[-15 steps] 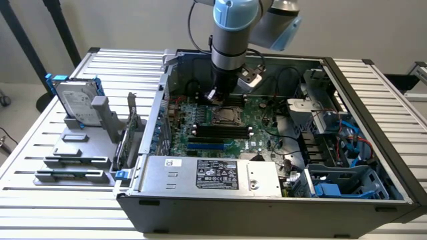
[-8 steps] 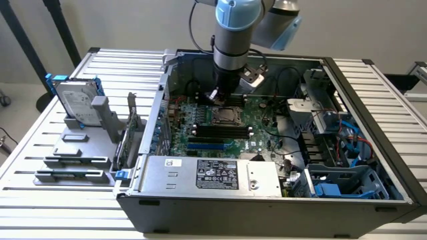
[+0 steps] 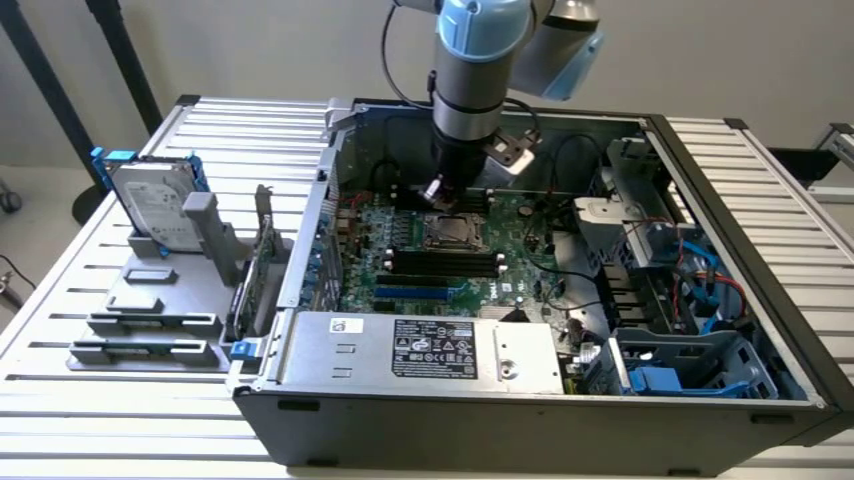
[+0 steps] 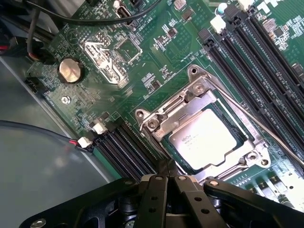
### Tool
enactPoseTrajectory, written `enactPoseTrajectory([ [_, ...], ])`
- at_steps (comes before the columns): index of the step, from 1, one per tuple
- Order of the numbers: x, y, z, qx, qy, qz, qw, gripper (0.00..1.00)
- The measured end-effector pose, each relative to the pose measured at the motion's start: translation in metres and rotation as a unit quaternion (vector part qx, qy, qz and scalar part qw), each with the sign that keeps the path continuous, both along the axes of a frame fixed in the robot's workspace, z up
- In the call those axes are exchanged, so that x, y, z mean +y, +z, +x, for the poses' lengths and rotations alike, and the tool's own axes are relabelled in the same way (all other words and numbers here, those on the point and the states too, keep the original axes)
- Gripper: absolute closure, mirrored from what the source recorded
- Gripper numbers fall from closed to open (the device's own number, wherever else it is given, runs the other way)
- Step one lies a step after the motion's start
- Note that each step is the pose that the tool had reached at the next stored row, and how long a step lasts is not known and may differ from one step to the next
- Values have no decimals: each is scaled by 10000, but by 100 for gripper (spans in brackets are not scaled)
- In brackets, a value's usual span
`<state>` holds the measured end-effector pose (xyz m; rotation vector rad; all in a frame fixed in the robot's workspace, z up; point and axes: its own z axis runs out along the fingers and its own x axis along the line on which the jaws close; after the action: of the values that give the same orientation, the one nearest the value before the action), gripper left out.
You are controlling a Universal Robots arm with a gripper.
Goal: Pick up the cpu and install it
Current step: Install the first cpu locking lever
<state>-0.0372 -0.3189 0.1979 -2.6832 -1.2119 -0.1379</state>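
A: Where is the cpu [image 4: 205, 138] right now?

B: It lies flat in the socket [image 4: 202, 130] on the motherboard [image 4: 142, 71], shiny top up, with the metal load frame around it. In the exterior view the socket sits near the middle of the open computer case [image 3: 534, 400], at about 12 o'clock from the black memory slots [image 3: 441, 262].

A: And the hand [image 4: 167, 176]?

B: Clenched, fingers pressed together with nothing between them. In the wrist view its tips hover just beside the socket's near edge; in the exterior view the hand [image 3: 437, 192] hangs low inside the case, just above the board, at roughly 11 o'clock from the socket.

A: So which step do you reckon this is?

B: Judging by how things lie, the chip is already seated, so the picking and placing look done. The thin retention lever [image 4: 266, 126] stands along one side of the frame; I can't tell whether it is latched.

A: What does the next move call for?

B: Care, I'd say. Any push near the socket needs to come straight and gently, and the hand should stay clear of the slots and the black cable [image 4: 95, 19] running across the board.

A: Anything else around?

B: A hard drive [image 3: 154, 205] stands upright in a grey holder [image 3: 147, 320] on the slatted surface [image 3: 80, 260], well apart, at 9 o'clock from the case.
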Motion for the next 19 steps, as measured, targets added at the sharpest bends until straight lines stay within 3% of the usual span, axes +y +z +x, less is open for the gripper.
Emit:
enactPoseTrajectory([
  [19,0,-3,174,0,0,-4,10000,89],
])
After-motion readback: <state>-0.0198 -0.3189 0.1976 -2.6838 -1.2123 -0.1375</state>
